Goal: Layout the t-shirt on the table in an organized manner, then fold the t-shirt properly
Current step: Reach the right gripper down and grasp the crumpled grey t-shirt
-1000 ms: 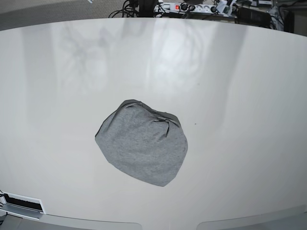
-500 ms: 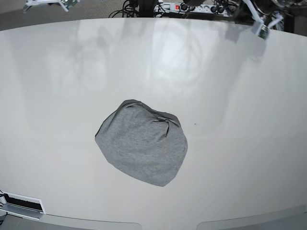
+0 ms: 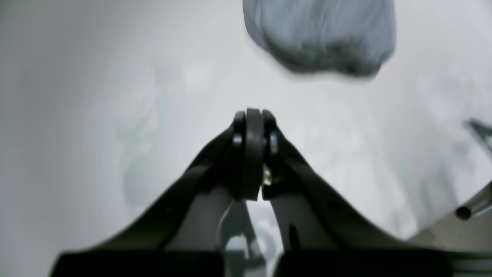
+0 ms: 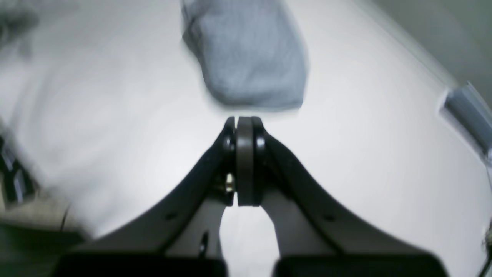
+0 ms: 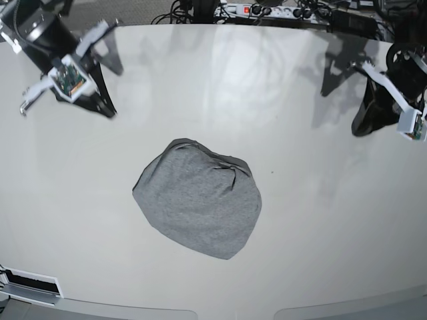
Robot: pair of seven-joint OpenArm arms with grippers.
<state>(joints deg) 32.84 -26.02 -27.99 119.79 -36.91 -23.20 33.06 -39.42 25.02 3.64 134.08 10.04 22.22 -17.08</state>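
- Currently the t-shirt (image 5: 198, 203) lies bunched in a rounded heap mid-counter (image 5: 300, 220).
- Left gripper (image 3: 253, 115) is pressed closed, empty, hovering clear of the shirt.
- Right gripper (image 4: 243, 121) likewise closed, empty, apart from the shirt.

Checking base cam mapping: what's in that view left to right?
Right arm's tool → crumpled grey t-shirt at the middle of the table → left arm's tool. Both tools are shut and empty.
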